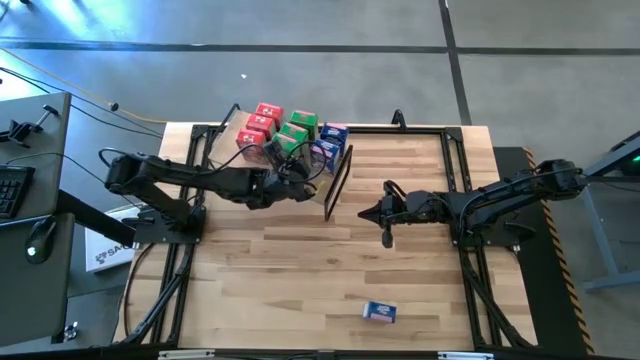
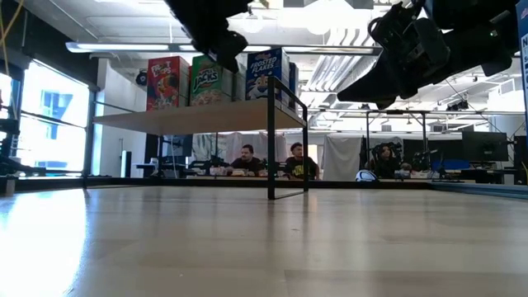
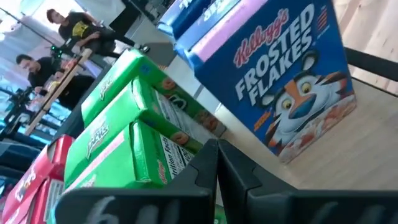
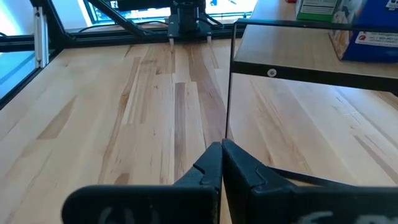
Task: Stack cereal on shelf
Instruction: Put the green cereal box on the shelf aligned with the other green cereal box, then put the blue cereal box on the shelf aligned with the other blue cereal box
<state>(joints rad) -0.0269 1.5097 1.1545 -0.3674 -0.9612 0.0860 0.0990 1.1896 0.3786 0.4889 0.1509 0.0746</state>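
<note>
The shelf, a light board on a thin black frame, stands at the table's far left. Red, green and blue cereal boxes stand upright on it in rows. One more blue cereal box lies flat on the table near the front edge. My left gripper is shut, over the shelf's near side, its tips right at the green boxes beside a blue box. My right gripper is shut and holds nothing, above the table right of the shelf's black frame end. My left gripper points its shut fingertips slanting down at the near green box's side. I cannot tell whether they touch it. The box stands upright on the shelf board.
Black rails run along the table's left, right and far sides. The slatted tabletop lies bare between the shelf and the loose blue box. Beyond the table, people sit at desks.
</note>
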